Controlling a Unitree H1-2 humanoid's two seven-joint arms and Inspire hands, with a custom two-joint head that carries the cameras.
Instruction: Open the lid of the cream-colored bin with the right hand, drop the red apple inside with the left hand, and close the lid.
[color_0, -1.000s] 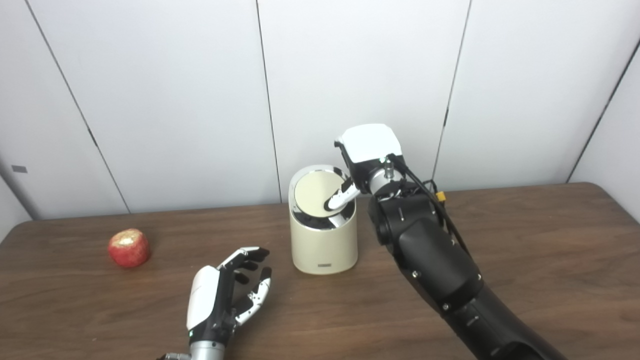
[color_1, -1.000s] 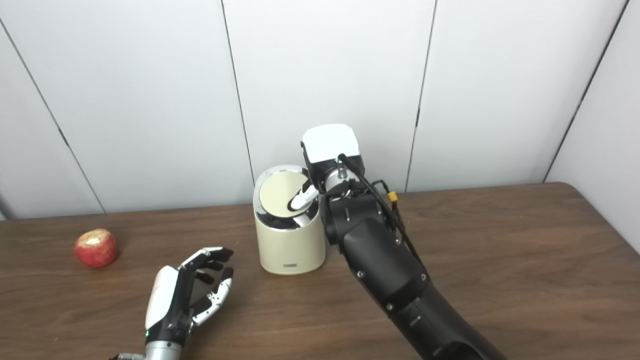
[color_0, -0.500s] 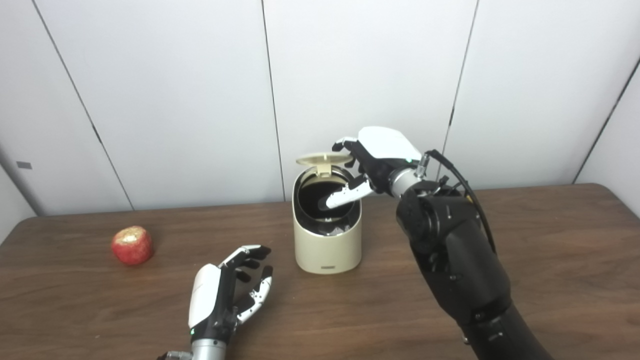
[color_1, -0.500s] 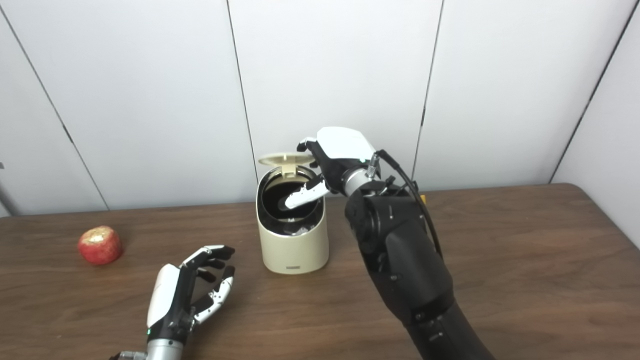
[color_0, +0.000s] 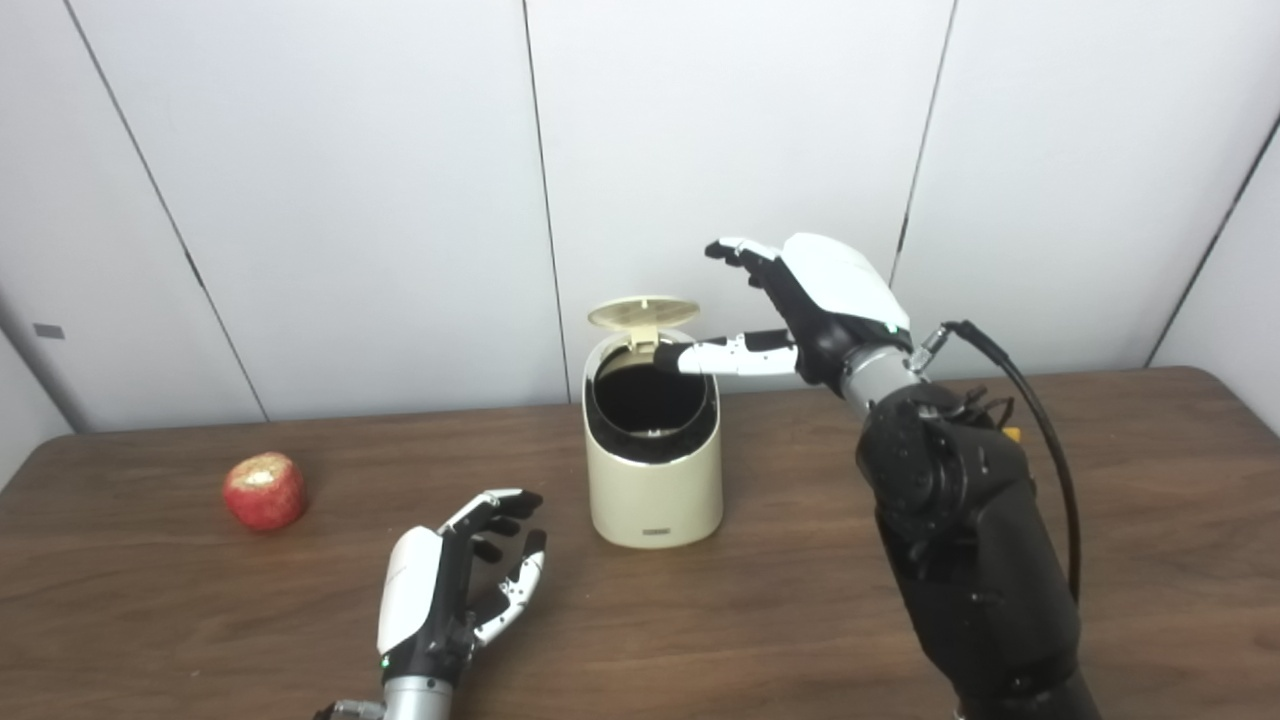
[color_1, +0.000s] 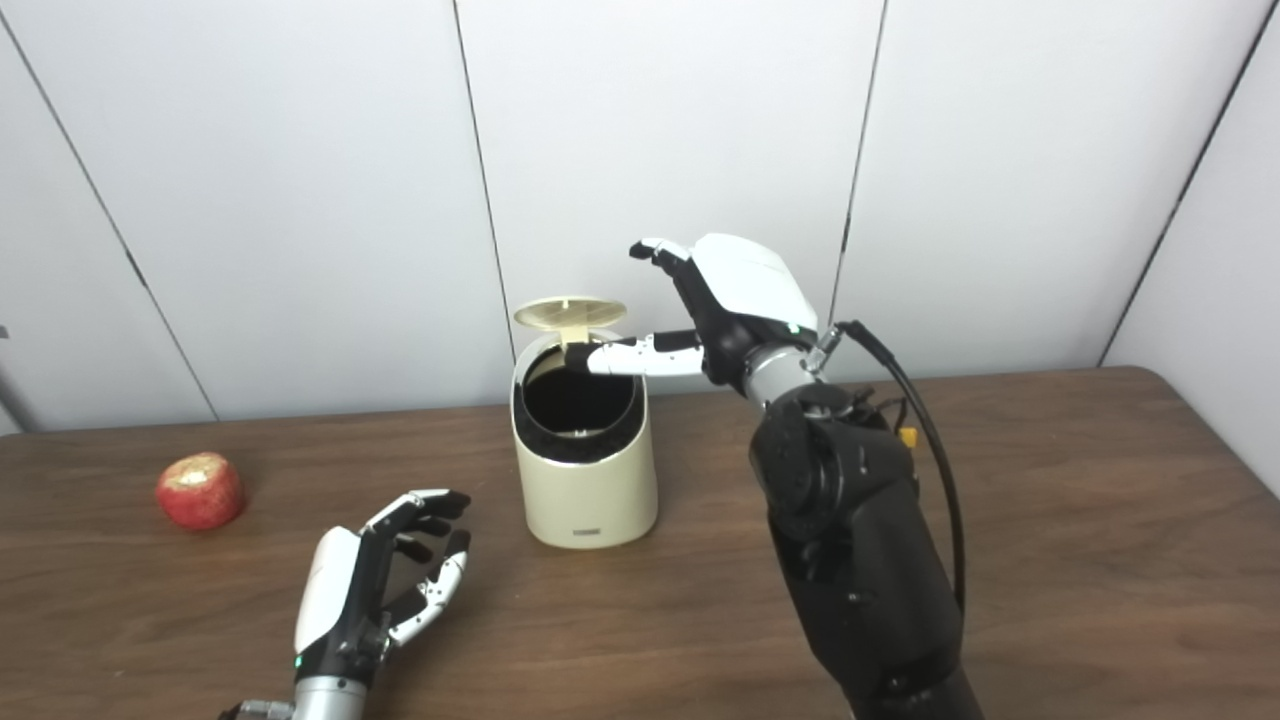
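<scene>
Red apple (color_0: 264, 490) far from fingers (color_0: 495, 510)

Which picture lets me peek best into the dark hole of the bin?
The right eye view: the bin sits a little left of the middle there, and its dark mouth shows a bit rounder under the raised lid. The left eye view shows the same open mouth, slightly narrower. Neither shows the bottom clearly.

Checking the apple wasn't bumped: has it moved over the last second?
No. The red apple sits at the same spot left of the cream-colored bin.
</scene>
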